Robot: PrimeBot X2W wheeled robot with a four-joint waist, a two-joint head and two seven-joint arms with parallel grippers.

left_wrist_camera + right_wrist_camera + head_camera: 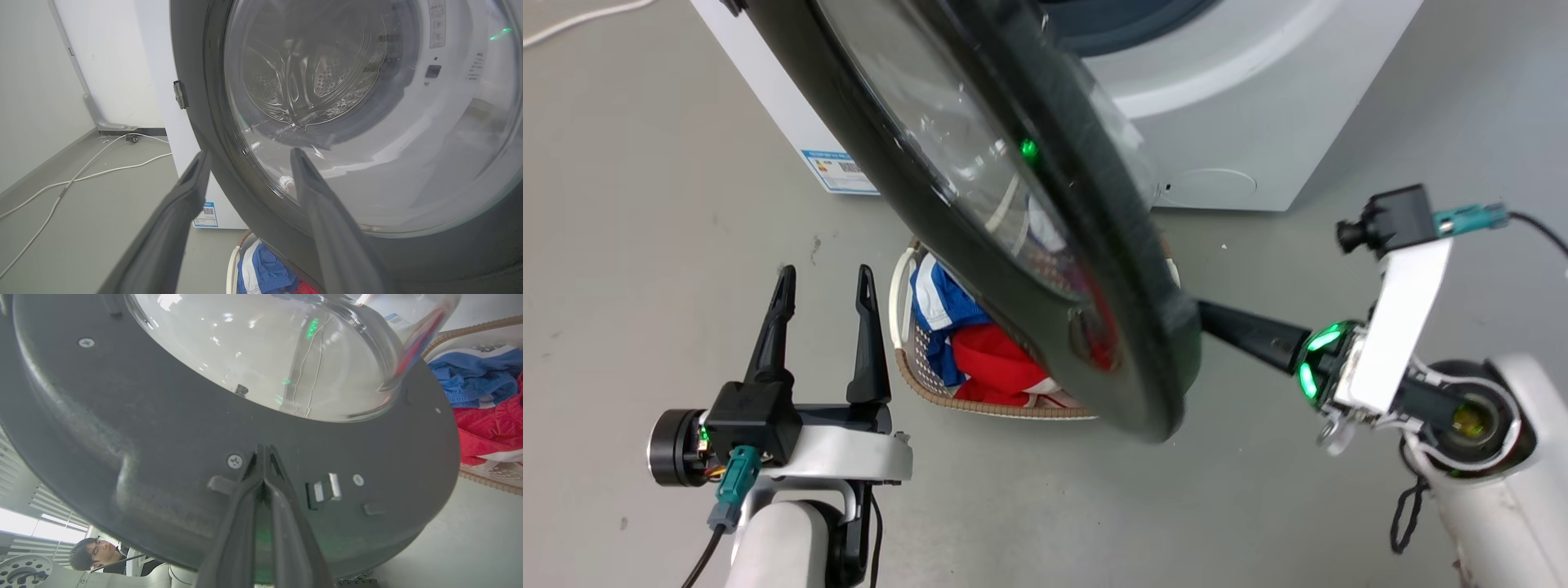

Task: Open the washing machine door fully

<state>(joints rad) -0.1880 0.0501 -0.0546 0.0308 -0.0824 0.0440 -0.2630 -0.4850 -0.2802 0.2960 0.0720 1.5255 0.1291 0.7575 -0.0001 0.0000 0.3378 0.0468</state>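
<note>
Right pincer (pixel 263 455): fingers closed together. The tips press on the inner face of the large round glossy black washing machine door with clear glass bowl centre (pixel 1094 188), on its black rim just beside the metal latch tab (pixel 325 490). Nothing is clamped between them.

Left pincer (pixel 825 282): fingers well apart and empty. It sits in front of the white front-loading washing machine (pixel 1241 139), near the door's outer face. The head view shows a gap between the two.

The door stands swung out from the machine's front, hinged on the side nearer the left pincer. Its free edge passes above a white perforated laundry basket with tan woven rim (pixel 996 406) that holds red and blue cloth.

The grey floor (pixel 645 245) lies open before the machine on the hinge side.
</note>
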